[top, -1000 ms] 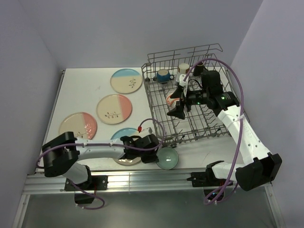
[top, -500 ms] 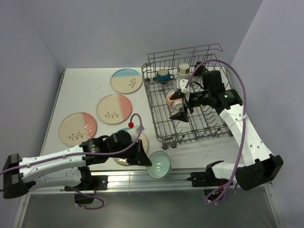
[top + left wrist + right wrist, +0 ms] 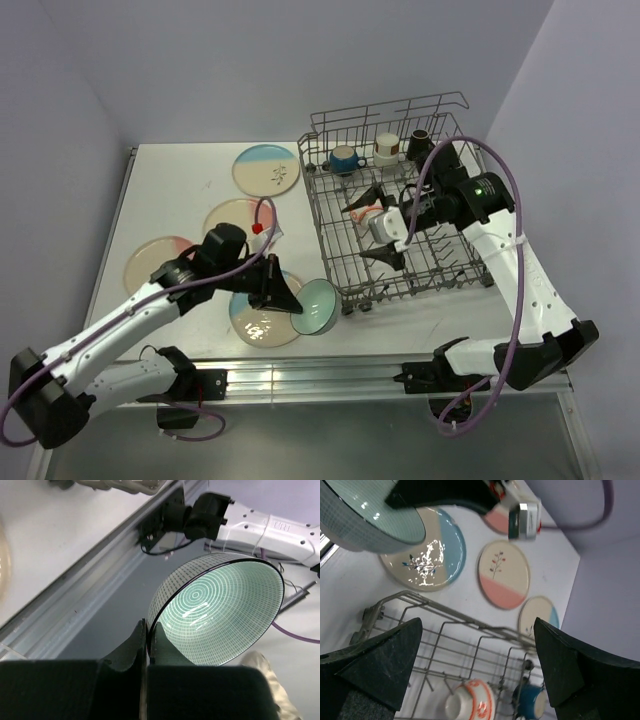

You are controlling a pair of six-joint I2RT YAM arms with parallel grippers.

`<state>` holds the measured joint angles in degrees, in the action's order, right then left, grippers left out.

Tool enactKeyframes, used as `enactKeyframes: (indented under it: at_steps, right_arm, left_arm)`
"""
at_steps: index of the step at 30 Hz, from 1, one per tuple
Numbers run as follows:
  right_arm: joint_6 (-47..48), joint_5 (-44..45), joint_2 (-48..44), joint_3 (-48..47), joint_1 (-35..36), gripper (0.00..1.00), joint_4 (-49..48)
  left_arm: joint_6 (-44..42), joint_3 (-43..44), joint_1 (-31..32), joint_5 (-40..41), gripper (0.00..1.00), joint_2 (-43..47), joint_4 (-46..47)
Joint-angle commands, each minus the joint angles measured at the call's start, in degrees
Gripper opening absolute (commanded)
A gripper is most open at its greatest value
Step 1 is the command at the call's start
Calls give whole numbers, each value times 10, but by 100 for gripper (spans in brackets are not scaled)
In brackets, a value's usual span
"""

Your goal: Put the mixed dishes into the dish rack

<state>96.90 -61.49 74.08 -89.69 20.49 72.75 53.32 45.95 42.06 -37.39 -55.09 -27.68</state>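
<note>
Your left arm [image 3: 130, 320] stretches from its base at 7 o'clock toward the middle of the tabletop [image 3: 170, 190]. Your left hand [image 3: 283, 297] is clenched on the rim of the pale teal bowl [image 3: 316, 306]. The left wrist view shows its fingers [image 3: 131, 647] pressed together with the thin rim pinched between them. The bowl hangs off the tabletop, tipped so that its inside faces up and toward the left. It is over the right edge of a blue-and-cream plate [image 3: 255, 322] and just beside the near left corner of the dish rack [image 3: 330, 265]. Three more plates lie flat on the tabletop: a pink-and-cream plate [image 3: 160, 262] at 9 o'clock, a second pink plate [image 3: 232, 222] partly hidden behind the arm, and a second blue plate [image 3: 266, 170] at 11 o'clock. Inside the rack, the dark-blue mug [image 3: 343, 158] and the brown mug [image 3: 420, 143] stand along the far side. The small orange-and-white cup [image 3: 368, 213] sits among the tines near the middle. Your right hand [image 3: 372, 232] is released, its fingers spread wide over the middle of the rack and holding nothing, with the orange-and-white cup near its far finger. Your right arm [image 3: 520, 290] rises from 5 o'clock and bends over the rack's right side, with the hand pointing toward 9 o'clock.
</note>
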Motion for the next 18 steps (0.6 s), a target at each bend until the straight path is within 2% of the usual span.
enactKeyframes:
  at_steps: [1, 8, 18]
  right_arm:
    - [145, 14, -3, -25, 42, 100, 100]
    - [175, 102, -8, -12, 151, 100, 100]
    - [181, 169, -31, 37, 210, 100, 100]
  left_arm:
    - [-39, 63, -15, -129, 0, -48, 25]
    - [-70, 105, -36, -181, 0, -91, 11]
    - [-75, 96, -67, -213, 0, -100, 14]
